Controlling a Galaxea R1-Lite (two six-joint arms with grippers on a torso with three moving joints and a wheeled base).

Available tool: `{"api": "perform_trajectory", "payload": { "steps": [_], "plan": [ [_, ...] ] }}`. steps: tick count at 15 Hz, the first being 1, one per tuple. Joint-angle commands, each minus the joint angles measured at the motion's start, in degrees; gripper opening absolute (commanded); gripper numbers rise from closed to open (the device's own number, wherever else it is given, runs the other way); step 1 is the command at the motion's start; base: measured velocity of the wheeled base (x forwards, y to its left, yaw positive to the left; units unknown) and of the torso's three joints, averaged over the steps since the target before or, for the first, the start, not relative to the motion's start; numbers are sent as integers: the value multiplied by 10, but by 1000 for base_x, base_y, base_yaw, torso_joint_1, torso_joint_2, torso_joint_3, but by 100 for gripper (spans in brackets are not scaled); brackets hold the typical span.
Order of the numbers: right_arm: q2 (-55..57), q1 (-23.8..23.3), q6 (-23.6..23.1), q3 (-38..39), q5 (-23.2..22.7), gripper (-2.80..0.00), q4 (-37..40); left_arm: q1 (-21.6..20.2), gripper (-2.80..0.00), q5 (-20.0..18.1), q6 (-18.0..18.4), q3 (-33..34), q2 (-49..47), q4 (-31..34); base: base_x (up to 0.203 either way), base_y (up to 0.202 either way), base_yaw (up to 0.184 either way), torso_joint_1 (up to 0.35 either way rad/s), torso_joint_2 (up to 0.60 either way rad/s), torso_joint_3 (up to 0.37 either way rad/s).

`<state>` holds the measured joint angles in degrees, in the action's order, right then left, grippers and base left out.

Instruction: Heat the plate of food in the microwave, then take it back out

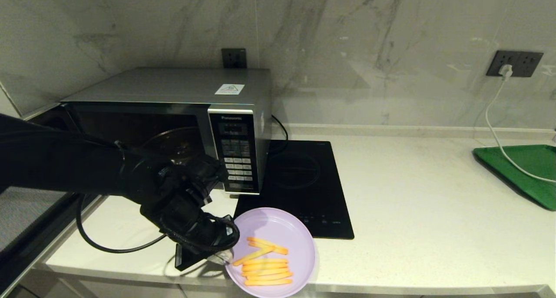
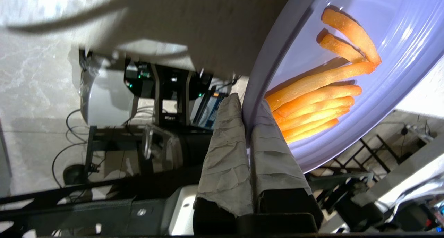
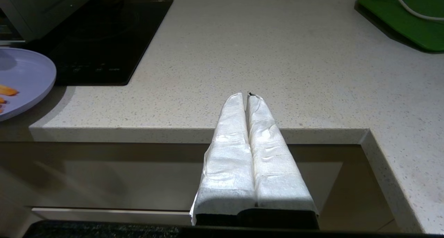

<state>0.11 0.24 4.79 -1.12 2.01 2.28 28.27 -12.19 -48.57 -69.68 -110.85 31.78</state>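
Plate held at the bench edge
Left end effector clamps the plate of food over the pale speckled bench; right end effector pressed together.

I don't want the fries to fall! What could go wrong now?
The left tool pinches only the rim of the plate of food, so it might tip or slip and spill. The plate hangs past the counter edge, so a drop could hit the floor. It could also bump the microwave.

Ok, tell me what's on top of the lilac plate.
On the lilac plate lie several orange-yellow fry sticks, bunched on its near half. The left gripper is shut on the plate's rim, its fingers covering a patch of the surface there.
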Motion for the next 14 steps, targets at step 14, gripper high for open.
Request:
{"api": "perform_trajectory", "payload": {
  "steps": [14],
  "plan": [
    [0,0,0,0,1,-280,0,25,-280,-33,-83,-137,-93,40,0,0,0,0,0,0]
  ]
}}
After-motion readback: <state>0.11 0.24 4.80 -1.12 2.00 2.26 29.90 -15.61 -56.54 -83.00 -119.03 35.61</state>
